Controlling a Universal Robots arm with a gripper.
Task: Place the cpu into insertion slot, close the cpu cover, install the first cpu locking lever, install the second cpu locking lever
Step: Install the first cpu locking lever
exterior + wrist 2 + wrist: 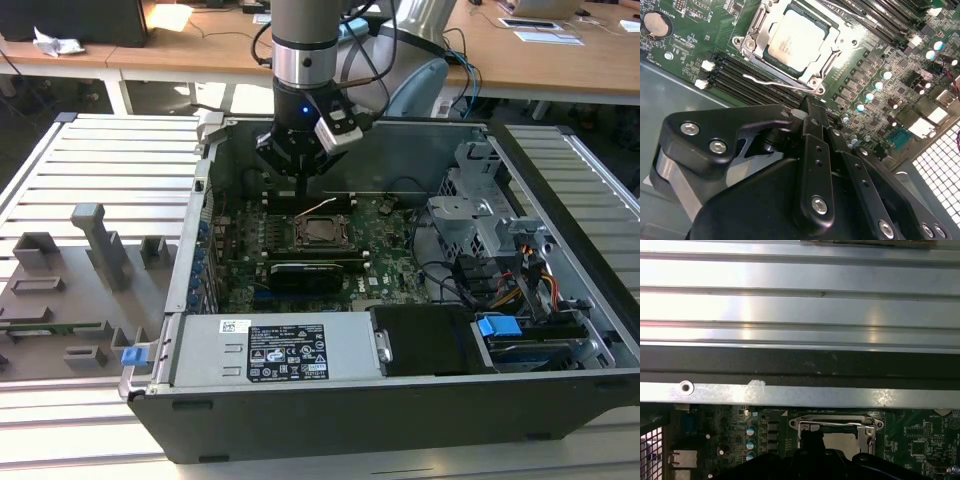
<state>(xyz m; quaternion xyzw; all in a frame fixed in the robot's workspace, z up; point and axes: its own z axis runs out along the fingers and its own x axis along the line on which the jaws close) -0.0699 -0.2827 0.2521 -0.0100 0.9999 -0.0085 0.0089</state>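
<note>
One dull silver-grey square chip, the cpu (797, 40), is seen already seated in the square black insertion slot (782, 66), just beyond the tips of the jaws. The thin bright-metal cpu cover (842, 40), a frame with a large square window, is laid flat around it, so the chip's matt top is left showing through the window.

And the black, bolted metal jaws are held pressed together at their tips, with nothing gripped between them. They are pointed down at the socket edge nearest them. Between the tips and the frame, a slim bent steel wire lever (772, 80) is stretched along that side of the socket. Closed jaws are judged better suited to pushing such a springy wire than to pinching it. Whether the lever is hooked home cannot be told.

Around the socket, the glossy green circuit board (685, 55) is studded with small parts, and ribbed black memory slots (735, 75) are lined up close to the jaws. In the exterior view, the jaws are hung inside the open grey sheet-metal computer case (420, 160), above the memory slots just behind the socket.
</note>
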